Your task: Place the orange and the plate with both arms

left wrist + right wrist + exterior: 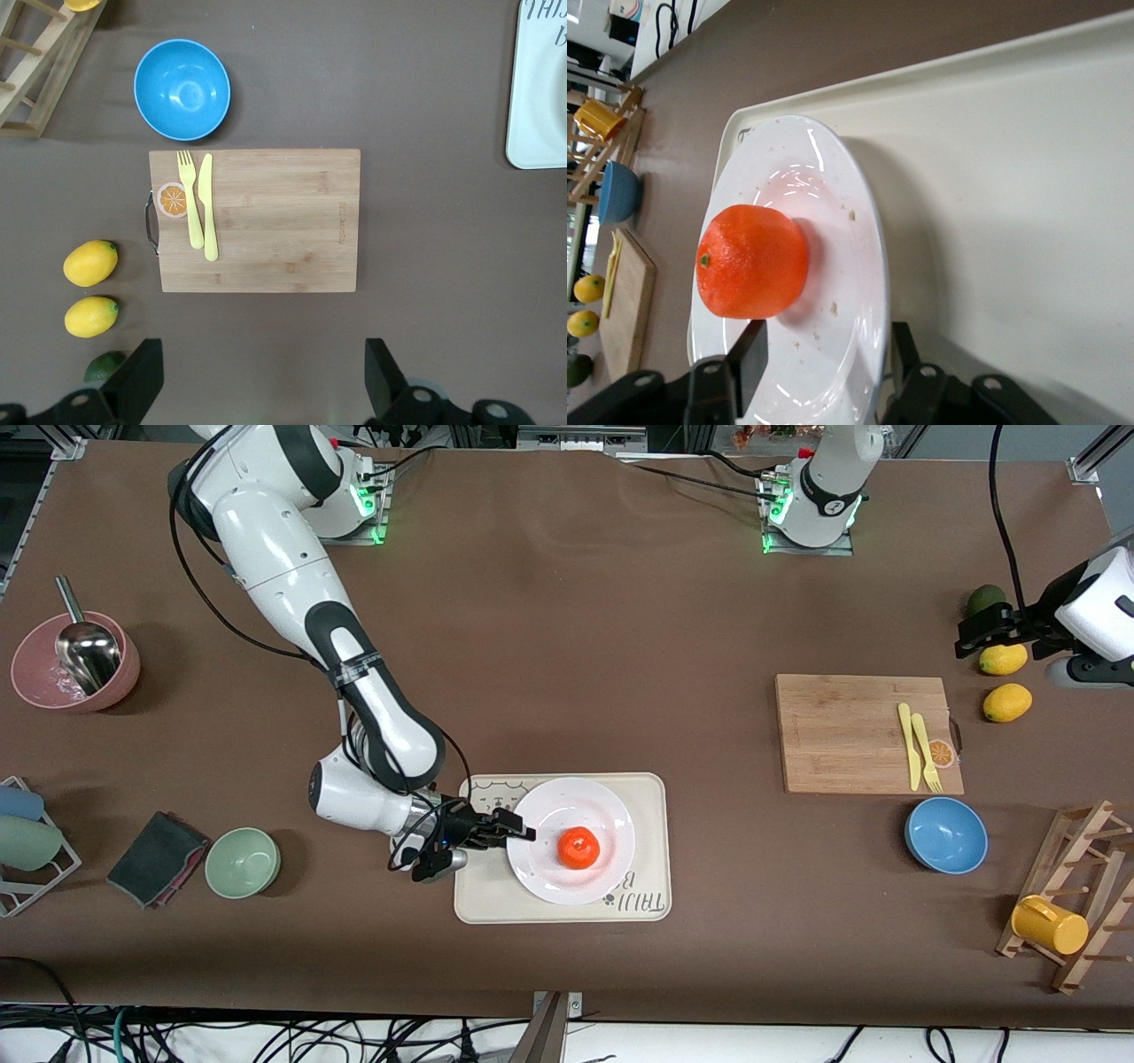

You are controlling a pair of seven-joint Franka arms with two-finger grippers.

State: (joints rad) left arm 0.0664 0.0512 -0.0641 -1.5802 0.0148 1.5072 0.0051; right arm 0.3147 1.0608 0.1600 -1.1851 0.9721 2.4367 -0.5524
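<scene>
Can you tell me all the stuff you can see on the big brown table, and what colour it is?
orange: 1, red-orange, on the plate
plate: 1, white, on the tray
tray: 1, beige, near the front camera
cutting board: 1, wooden, toward the left arm's end
fork and knife: 2, yellow, on the cutting board
blue bowl: 1, nearer the camera than the board
lemons: 2, yellow, beside the board
green bowl: 1, beside a dark cloth
pink bowl: 1, holds a metal scoop
yellow cup: 1, on a wooden rack
right pincer: open, around the plate's rim
left pincer: open, over the lemons, waiting
</scene>
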